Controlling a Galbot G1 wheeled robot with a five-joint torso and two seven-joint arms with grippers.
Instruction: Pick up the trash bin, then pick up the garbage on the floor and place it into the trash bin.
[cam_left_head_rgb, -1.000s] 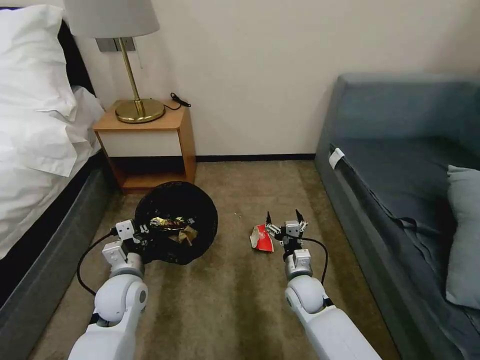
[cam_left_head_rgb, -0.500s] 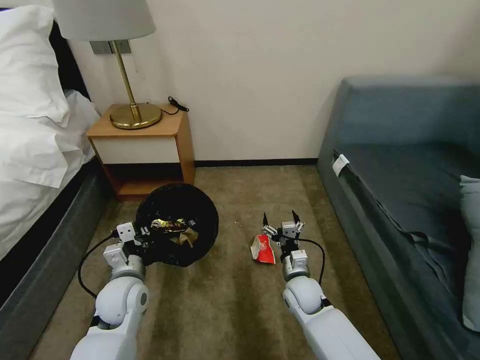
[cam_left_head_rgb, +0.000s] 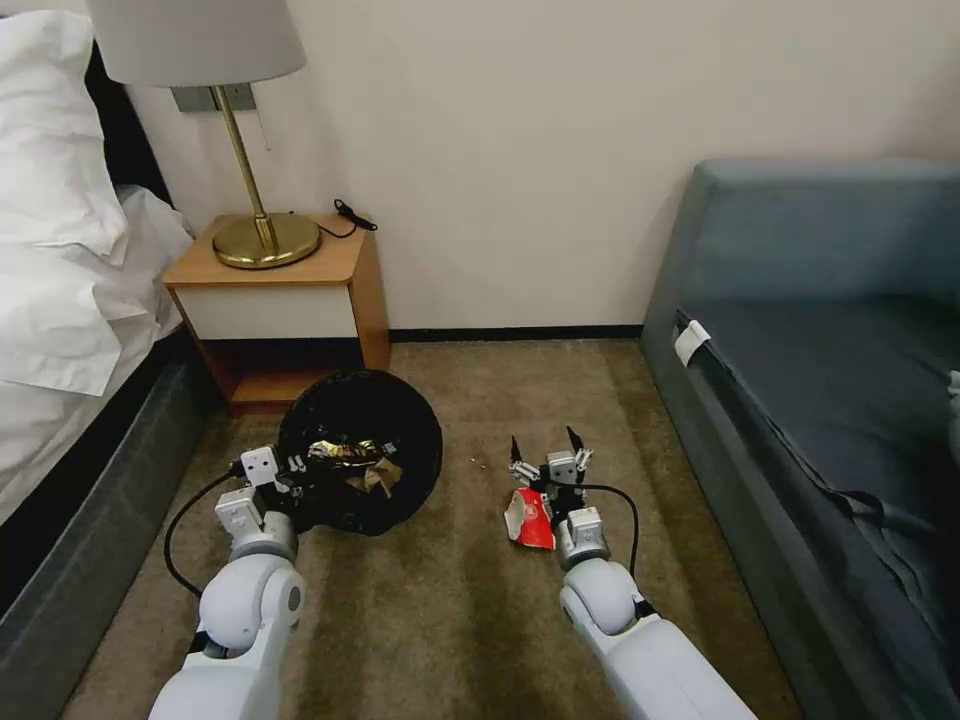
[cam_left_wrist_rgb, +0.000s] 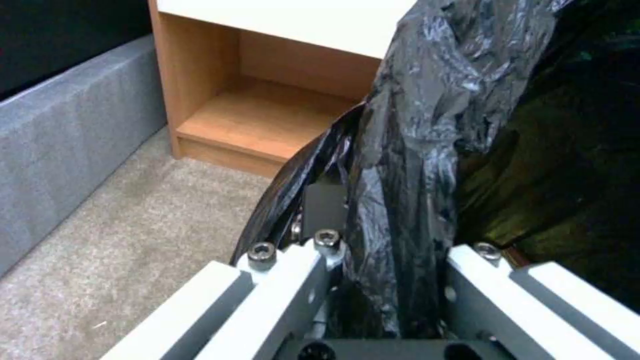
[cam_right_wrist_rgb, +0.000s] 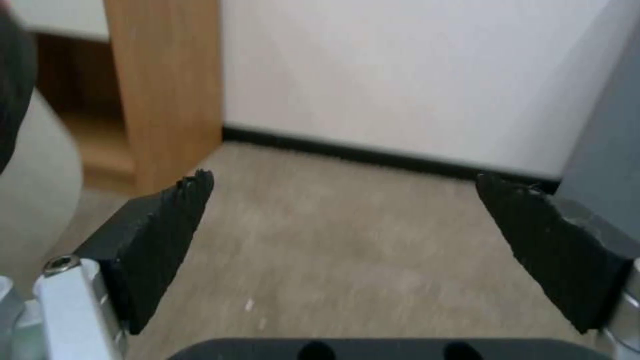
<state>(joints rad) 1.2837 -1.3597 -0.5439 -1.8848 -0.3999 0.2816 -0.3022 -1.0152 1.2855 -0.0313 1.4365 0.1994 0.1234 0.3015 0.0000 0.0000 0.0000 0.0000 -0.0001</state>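
- Done: left gripper (cam_left_head_rgb: 298, 466) fingers clamp the trash bin (cam_left_head_rgb: 360, 450) rim; wrappers lie inside.
- Left: red-and-white wrapper (cam_left_head_rgb: 530, 518) on the carpet, under the right gripper (cam_left_head_rgb: 546, 452), fingers spread, empty.

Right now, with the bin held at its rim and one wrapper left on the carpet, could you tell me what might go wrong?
1. The left gripper pinches the trash bin mostly through loose bag plastic; it could slip.
2. The open right gripper sits past the red-and-white wrapper, so closing may catch nothing.
3. The bin looks tilted; the litter inside could spill.
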